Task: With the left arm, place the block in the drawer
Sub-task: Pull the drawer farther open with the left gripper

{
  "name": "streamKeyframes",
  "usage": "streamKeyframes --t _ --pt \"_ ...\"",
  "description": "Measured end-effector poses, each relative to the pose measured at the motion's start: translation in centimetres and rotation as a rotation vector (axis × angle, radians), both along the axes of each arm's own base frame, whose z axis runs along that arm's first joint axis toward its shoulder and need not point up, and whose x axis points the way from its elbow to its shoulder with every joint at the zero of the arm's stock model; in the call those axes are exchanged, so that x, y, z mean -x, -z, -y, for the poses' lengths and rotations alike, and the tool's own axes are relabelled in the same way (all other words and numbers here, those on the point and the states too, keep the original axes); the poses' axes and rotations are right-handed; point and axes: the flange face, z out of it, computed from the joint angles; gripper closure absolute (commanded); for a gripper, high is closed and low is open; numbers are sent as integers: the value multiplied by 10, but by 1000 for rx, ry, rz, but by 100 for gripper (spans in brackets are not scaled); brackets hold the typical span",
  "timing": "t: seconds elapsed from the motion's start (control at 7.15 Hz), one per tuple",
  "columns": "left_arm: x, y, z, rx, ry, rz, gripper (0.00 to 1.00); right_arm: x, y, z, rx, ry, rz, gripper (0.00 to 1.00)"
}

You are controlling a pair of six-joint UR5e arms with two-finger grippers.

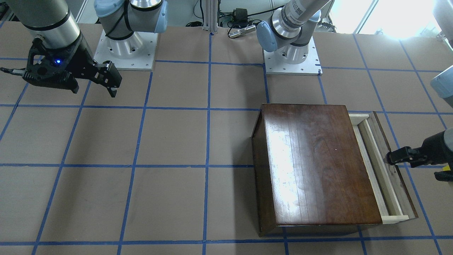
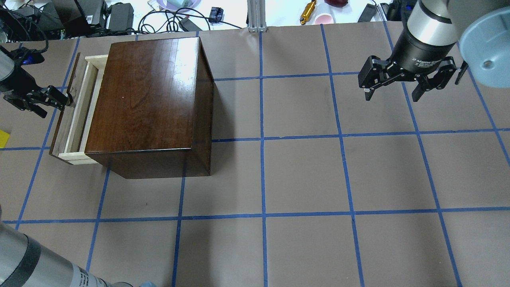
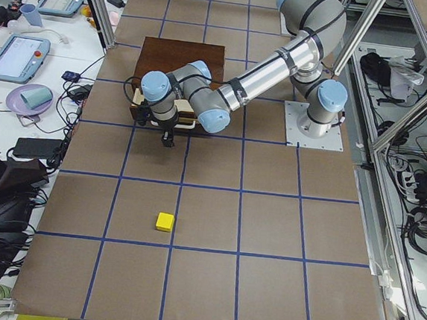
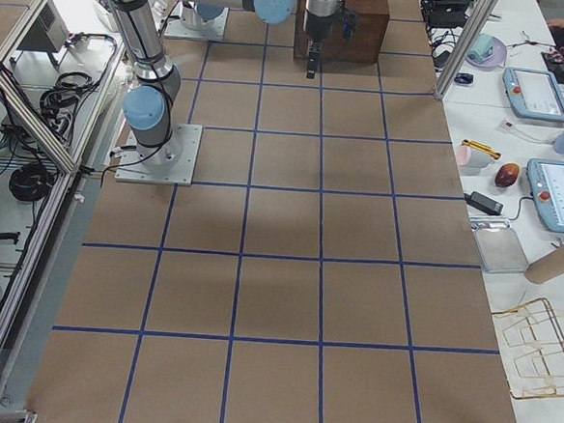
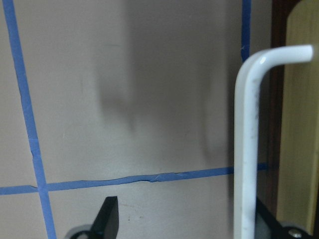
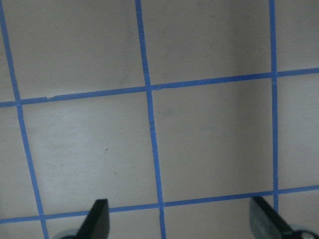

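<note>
Yellow block (image 3: 165, 221) apart from ajar drawer (image 2: 73, 123)

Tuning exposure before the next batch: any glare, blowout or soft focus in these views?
Front-facing view: broad glare streak down the box top, and the bright area at top right is blown out. Overhead view: glare again on the box, toward its far corner. Left wrist view: the white drawer handle is very close and soft-edged. Right wrist view: tape lines crisp, no glare.

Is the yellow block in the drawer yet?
Not yet. The drawer is already pulled out a little. The left gripper is open around its white handle, likely to pull more. The block sits on the table away from the box, so grabbing it and dropping it in are left.
</note>
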Motion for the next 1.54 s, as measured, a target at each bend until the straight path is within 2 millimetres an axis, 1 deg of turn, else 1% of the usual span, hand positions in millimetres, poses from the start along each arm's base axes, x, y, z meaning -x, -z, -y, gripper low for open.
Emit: streamKeyframes --t 0.14,0.42,1.12,1.54 --pt "-7 -1 -2 1 -9 -1 12 0 0 0 0 0 0 0" --pt "-13 -1 -5 2 -17 -2 12 0 0 0 0 0 0 0" --pt "-14 -1 -5 1 -20 -3 13 0 0 0 0 0 0 0" --pt "-11 -9 -10 6 -24 1 13 0 0 0 0 0 0 0"
